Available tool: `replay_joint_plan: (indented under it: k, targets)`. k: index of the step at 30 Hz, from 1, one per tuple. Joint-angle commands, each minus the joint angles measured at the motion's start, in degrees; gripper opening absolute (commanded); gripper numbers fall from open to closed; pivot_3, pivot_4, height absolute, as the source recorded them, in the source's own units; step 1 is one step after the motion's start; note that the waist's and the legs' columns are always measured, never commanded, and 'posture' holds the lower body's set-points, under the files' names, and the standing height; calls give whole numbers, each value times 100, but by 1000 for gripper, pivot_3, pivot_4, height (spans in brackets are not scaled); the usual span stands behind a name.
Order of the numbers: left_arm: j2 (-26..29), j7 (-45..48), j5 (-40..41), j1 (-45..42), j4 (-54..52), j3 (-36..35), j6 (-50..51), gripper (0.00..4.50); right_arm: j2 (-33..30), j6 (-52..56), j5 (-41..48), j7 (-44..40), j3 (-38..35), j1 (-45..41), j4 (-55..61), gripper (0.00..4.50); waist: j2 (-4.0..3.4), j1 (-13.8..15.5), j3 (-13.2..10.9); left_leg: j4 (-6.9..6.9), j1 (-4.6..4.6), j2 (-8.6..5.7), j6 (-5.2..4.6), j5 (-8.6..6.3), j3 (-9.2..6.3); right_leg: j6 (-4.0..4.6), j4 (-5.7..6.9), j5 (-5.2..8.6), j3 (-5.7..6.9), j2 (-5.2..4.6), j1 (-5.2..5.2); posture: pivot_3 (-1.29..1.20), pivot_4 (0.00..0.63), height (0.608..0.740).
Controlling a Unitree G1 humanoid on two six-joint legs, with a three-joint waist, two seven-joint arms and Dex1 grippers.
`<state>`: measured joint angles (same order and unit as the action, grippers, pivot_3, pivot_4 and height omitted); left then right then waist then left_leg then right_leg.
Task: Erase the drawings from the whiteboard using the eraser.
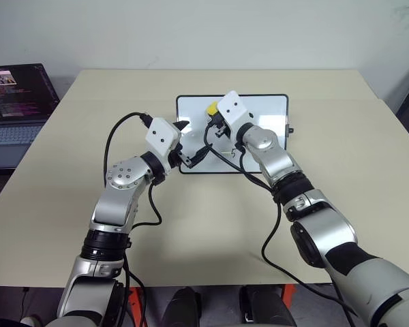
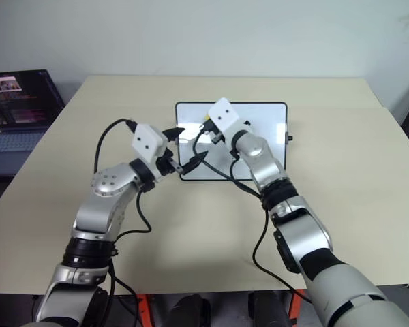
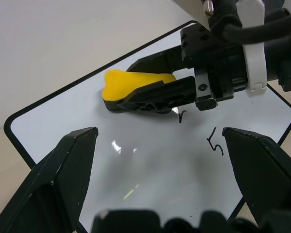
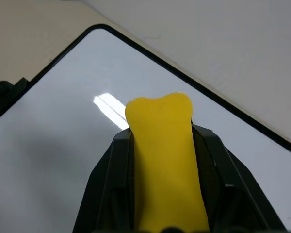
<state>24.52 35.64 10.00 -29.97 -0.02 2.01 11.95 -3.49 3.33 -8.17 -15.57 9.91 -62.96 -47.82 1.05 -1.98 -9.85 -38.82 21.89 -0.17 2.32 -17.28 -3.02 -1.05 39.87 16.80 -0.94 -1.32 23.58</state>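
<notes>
The whiteboard [image 1: 269, 112] lies flat in the middle of the beige table. My right gripper [image 1: 213, 117] is shut on the yellow eraser [image 1: 210, 107], which rests on the board's far left part; its sides bulge between the fingers [image 4: 111, 179]. In the left wrist view the eraser [image 3: 131, 83] sits just beyond the drawings: a small hooked mark [image 3: 183, 115] and a "5" [image 3: 216, 141]. My left gripper [image 2: 185, 146] hovers open at the board's near left corner, holding nothing.
An open laptop [image 1: 17, 109] stands on a lower surface at the far left. Black cables [image 1: 116, 136] loop from both wrists over the table and the board's near edge. A small black knob [image 1: 290, 129] sticks out of the board's right side.
</notes>
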Motion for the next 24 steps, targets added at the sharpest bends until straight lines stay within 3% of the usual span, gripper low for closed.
replay_joint_plan:
  k: [1, 24]
  targets:
    - [17, -21, -32, -28, -262, -23, -73, 4500, -100, 49, 74, -14, -167, -118, 40, 1301, 0, 0, 0, 0, 0, 1, 0, 0, 0, 0, 0, 0, 0, 0, 0, 0, 150, 740]
    - [-88, 61, -29, -292, 66, 67, -185, 4500, -1132, 360, 50, -98, -324, 482, 402, 1301, 3, 25, 2, -7, -11, -5, -13, -7, -5, 0, 5, 0, 4, -4, -15, 0, 150, 740]
